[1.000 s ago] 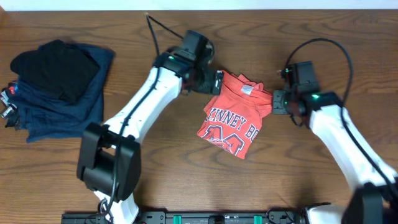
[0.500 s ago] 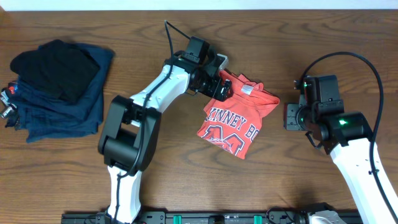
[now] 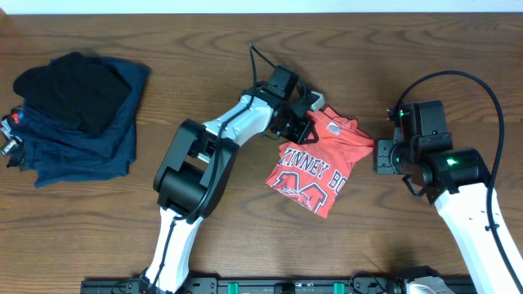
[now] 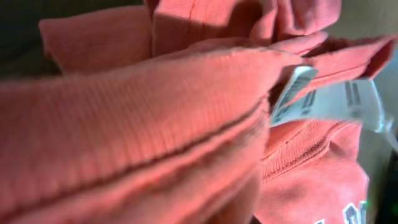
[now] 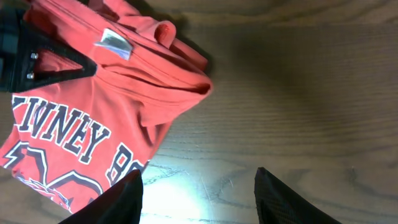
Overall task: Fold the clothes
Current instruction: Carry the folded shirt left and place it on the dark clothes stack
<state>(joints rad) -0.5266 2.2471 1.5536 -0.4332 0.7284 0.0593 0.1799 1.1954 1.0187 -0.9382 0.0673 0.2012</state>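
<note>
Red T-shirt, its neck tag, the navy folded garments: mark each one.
red T-shirt (image 3: 315,173): overhead, on the chest lettering.
neck tag (image 5: 115,42): right wrist, tag's middle.
navy folded garments (image 3: 82,155): overhead, bare front part.

A dark brown wood-grain tabletop (image 3: 245,237) is seen, edged at the far side by a pale strip (image 3: 458,5); a bright glare patch (image 5: 177,186) is reflected on it.
</note>
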